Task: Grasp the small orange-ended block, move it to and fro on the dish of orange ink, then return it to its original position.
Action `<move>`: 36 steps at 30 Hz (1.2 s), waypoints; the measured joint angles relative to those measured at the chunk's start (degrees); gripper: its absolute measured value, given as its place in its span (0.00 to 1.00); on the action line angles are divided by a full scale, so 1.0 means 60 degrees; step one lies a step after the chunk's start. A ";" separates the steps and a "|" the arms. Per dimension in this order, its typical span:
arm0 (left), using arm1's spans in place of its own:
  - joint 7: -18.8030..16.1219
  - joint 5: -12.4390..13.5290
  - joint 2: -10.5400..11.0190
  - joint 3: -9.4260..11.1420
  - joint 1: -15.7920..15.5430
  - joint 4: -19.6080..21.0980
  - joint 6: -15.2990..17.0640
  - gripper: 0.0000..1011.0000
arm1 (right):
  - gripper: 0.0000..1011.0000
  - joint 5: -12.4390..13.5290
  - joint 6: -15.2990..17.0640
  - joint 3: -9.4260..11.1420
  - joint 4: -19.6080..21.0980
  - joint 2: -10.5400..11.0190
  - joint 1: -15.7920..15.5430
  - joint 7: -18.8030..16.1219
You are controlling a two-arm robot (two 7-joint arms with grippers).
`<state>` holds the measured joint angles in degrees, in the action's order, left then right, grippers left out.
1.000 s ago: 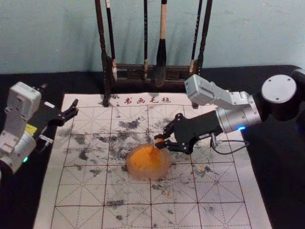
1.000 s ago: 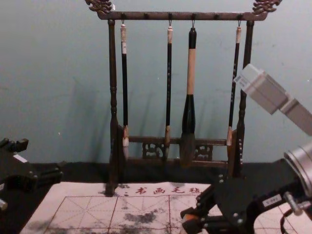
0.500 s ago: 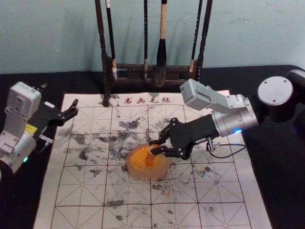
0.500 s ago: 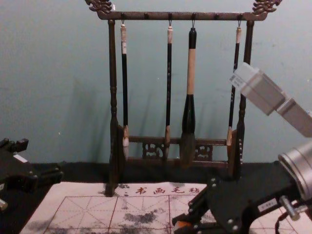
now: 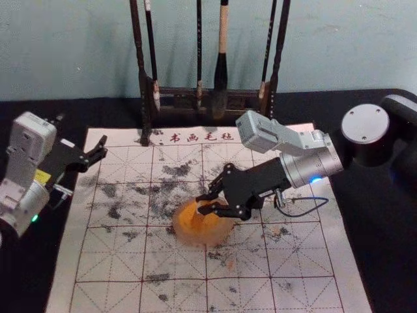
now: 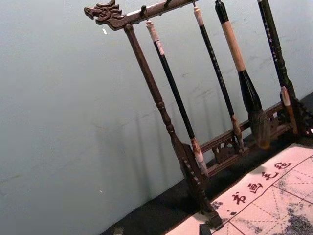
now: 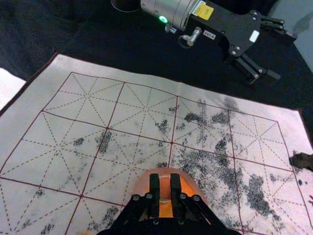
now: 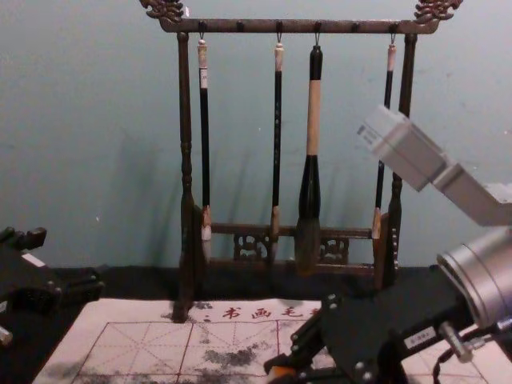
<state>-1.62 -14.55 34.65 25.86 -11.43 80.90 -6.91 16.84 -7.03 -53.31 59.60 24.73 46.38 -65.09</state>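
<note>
The right hand (image 5: pixel 199 204), arm angled inward, grips the small, squared block (image 7: pixel 165 187) over the round, pale-rimmed dish (image 5: pixel 225 233) of smooth orange ink (image 5: pixel 194 225) on the gridded, black-smudged mat (image 5: pixel 296 257). The left hand (image 5: pixel 103 147) hangs idle, spread open, near the mat's left edge.
</note>
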 joint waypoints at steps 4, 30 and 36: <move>0.0000 0.0000 0.0000 0.0000 0.0000 0.0000 0.0000 0.99 | 0.13 -0.0018 -0.0045 -0.0035 -0.0149 -0.0108 0.0073 -0.0012; 0.0000 0.0000 0.0000 0.0000 0.0000 0.0000 0.0000 0.99 | 0.13 -0.0201 -0.0252 -0.0037 -0.1118 -0.0696 0.0476 0.0060; 0.0000 0.0000 0.0000 0.0000 0.0000 0.0000 0.0000 0.99 | 0.13 -0.0239 -0.0231 0.0018 -0.1123 -0.0682 0.0485 0.0110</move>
<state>-1.62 -14.55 34.65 25.86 -11.43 80.90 -6.91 15.40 -8.42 -53.20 52.86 20.64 49.29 -64.43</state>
